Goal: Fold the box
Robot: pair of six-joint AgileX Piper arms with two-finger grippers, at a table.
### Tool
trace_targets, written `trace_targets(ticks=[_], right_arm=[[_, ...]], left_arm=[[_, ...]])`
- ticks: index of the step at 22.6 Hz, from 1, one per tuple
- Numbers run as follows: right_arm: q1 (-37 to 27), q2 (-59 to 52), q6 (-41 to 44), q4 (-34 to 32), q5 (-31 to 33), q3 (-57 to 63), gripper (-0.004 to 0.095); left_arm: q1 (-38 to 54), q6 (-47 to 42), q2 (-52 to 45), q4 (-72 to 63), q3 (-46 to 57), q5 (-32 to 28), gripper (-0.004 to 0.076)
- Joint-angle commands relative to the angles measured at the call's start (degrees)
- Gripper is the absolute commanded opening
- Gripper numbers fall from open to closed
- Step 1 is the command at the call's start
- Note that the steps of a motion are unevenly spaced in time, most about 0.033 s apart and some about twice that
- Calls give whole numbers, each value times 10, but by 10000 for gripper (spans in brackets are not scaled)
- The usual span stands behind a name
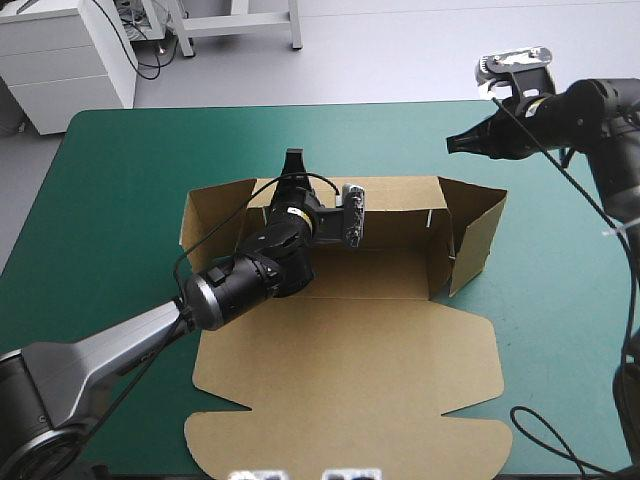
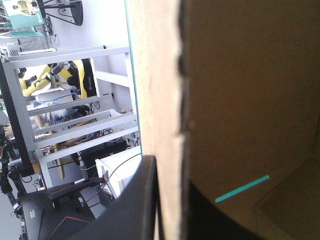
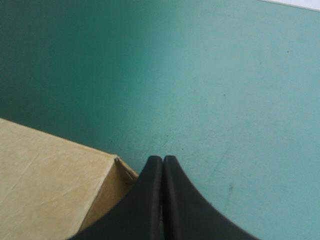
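Note:
The brown box [image 1: 350, 370] lies mid-table on the teal-green cover, its lid flat toward the near edge. Its far wall [image 1: 400, 215] stands raised, and its side flaps [image 1: 478, 235] angle up at both ends. My left gripper [image 1: 293, 162] reaches over the tray floor and is shut on the top edge of the far wall near its left end. In the left wrist view the board edge [image 2: 167, 100] runs between the black fingers [image 2: 142, 200] of the left gripper [image 2: 169, 172]. My right gripper [image 1: 452, 144] hovers shut above the box's far right corner [image 3: 50, 175], holding nothing; its tips [image 3: 162, 160] meet.
Bare teal-green cover [image 1: 120, 200] surrounds the box on the left, the right and the far side. A white cabinet [image 1: 60, 60] stands on the floor beyond the table's far left corner.

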Motion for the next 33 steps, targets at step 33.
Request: trace_targets(ticks=[33], right_arm=[[-9,-83,-95,130,-139,310,-19]], left_arm=[[-7,-31,-13,-24,-4,25,-8]])
